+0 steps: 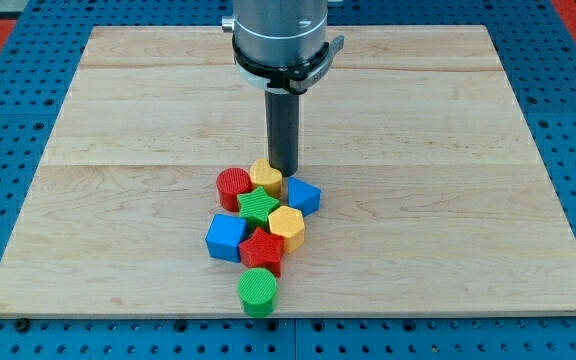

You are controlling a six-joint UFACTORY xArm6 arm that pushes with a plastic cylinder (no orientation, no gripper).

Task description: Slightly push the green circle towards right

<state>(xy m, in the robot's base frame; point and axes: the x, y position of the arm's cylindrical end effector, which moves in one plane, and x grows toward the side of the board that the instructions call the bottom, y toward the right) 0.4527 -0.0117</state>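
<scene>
My tip (284, 172), a bare rod gripping nothing, seems to touch the yellow block (265, 176) at the cluster's top, well above the green circle (258, 291), which sits alone just below the red star (262, 249), its left side reachable.

Pale wooden board (448, 120) on blue pegboard (8, 110).

No text, label, brand, number or sign can be read anywhere: not on the pale wooden counter (118, 100) nor on the coloured blocks.
</scene>
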